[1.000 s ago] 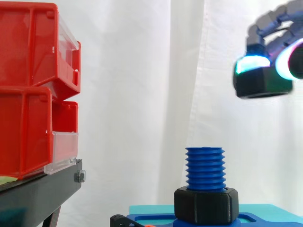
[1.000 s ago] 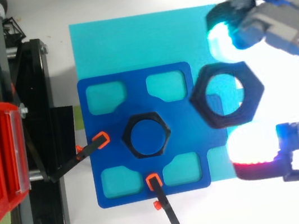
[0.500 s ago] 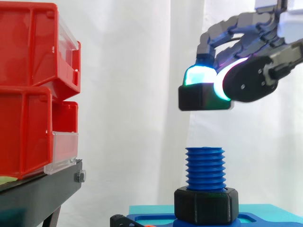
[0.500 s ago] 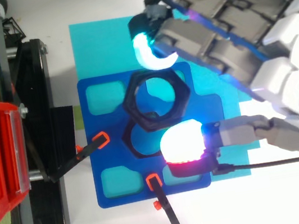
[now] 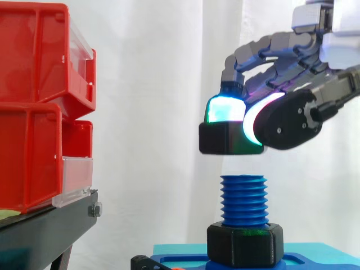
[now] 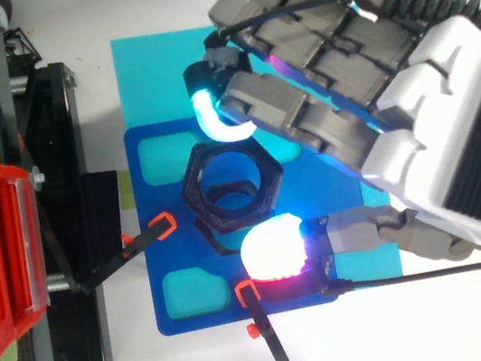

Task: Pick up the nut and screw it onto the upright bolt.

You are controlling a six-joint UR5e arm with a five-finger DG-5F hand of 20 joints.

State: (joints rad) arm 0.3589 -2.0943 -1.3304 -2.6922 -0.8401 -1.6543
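Matt black plastic nut, ridged blue plastic bolt

Robot hand in from the side view's right — fingers and thumb curled, pinched on the nut

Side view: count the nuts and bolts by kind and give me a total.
Blue bolt: 1
Black nuts: 2, the held nut in the hand and the base nut
Total: 3
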